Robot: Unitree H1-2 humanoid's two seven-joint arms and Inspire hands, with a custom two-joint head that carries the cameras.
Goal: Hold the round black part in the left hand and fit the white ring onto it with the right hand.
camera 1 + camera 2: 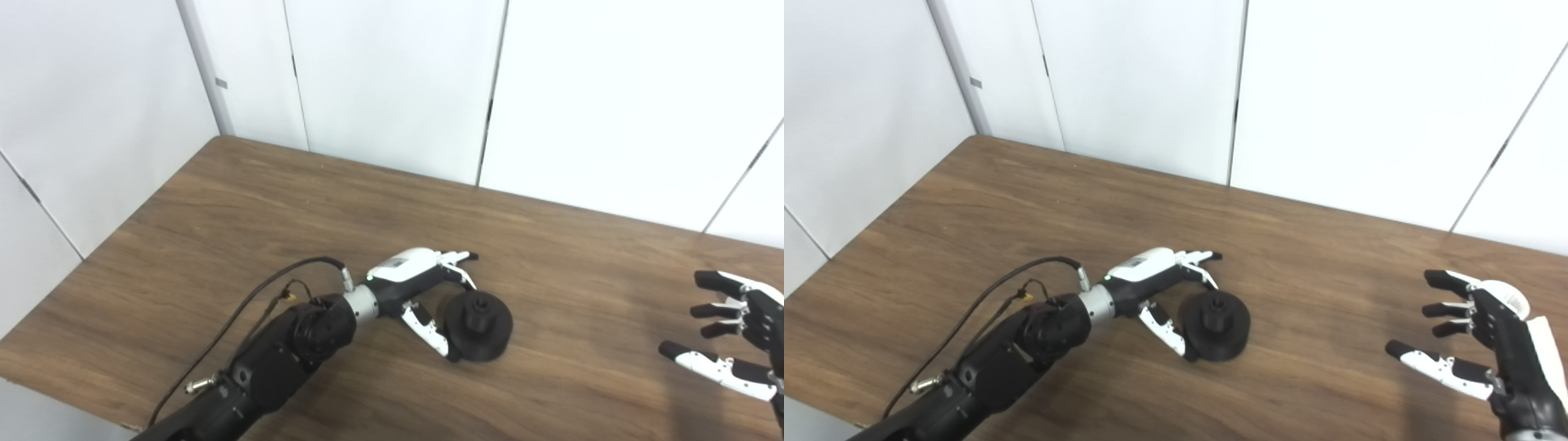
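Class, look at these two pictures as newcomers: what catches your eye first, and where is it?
The black part sits mid-table, a stub rising from its round base. The left hand is at its left side, fingers apart around it, not yet lifting it. Far right, the right hand hovers open and empty; no white ring shows anywhere.

- Left hand [422, 288]: white shell over the back, black palm, white finger segments with black tips; small green light near the wrist.
- Left wrist collar [360, 304]: silver metal ring.
- Left forearm [269, 361]: black, bulky casing; black cable [257, 294] looping to a silver plug.
- Right hand [1488, 343]: black body, white panels, black fingertips.
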